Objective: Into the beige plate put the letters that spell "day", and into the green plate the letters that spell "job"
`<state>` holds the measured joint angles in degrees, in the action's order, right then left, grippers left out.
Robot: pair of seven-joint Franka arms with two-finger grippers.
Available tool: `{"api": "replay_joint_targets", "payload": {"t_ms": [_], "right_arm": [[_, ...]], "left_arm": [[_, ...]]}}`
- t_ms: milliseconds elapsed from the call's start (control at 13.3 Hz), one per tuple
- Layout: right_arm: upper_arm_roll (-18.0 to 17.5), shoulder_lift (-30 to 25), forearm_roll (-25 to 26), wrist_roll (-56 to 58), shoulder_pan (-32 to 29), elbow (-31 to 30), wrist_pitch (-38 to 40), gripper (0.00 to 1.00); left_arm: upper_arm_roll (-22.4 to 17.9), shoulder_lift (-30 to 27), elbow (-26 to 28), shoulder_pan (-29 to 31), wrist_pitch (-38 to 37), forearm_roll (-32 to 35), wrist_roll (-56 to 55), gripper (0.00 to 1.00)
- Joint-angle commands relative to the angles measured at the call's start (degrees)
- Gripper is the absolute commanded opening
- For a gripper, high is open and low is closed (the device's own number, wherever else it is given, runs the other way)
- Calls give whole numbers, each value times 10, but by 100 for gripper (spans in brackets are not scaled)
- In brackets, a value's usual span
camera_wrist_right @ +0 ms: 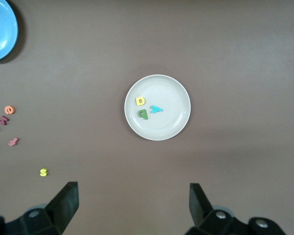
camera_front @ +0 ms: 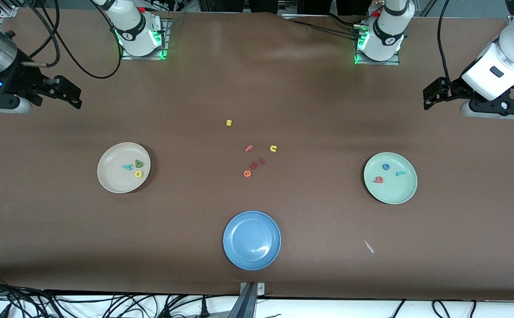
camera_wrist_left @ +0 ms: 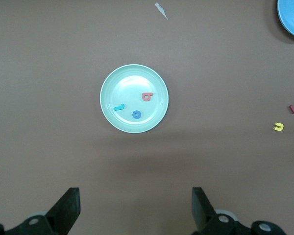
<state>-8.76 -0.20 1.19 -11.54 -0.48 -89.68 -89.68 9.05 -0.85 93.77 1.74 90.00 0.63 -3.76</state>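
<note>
Cream-beige first: the beige plate (camera_front: 123, 167) sits toward the right arm's end of the table, and the green d (camera_front: 139, 163), yellow a (camera_front: 138, 174) and teal y (camera_front: 127, 167) all lie inside it, bunched close together. The right gripper (camera_front: 62, 90) hangs over bare table up by that end, fingers spread wide and holding nothing.

In the middle we've got the leftovers: a yellow s (camera_front: 228, 123), a pink f (camera_front: 248, 148), a yellow u (camera_front: 273, 149), an orange e (camera_front: 247, 173) with a couple of red bits beside it, and the blue plate (camera_front: 251, 240) nearer the front camera.

Then the green plate (camera_front: 390, 178), with the blue o (camera_front: 386, 166), teal j (camera_front: 400, 173) and salmon-pink b (camera_front: 378, 179) in it, spaced apart. The left gripper (camera_front: 436, 93) waits over the table at its own end, jaws wide open, empty.

Looks sorted to us. If any letter needed a redo, they seem like tiny light foam, squishy and easy to flick away, so we'd pinch gently across a stroke, straight down.
</note>
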Motion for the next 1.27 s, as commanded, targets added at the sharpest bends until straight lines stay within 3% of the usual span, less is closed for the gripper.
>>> {"api": "replay_joint_targets", "payload": {"t_ms": [0, 1049, 1199], "right_arm": [[-8, -16, -7, -10, -11, -16, 3, 100], [45, -20, -36, -1, -10, -21, 14, 100], [58, -19, -33, 67, -11, -27, 12, 100]], "left_arm": [[3, 1, -10, 4, -9, 15, -2, 100], [3, 1, -10, 5, -9, 15, -2, 100], [3, 1, -10, 5, -9, 15, -2, 100]]}}
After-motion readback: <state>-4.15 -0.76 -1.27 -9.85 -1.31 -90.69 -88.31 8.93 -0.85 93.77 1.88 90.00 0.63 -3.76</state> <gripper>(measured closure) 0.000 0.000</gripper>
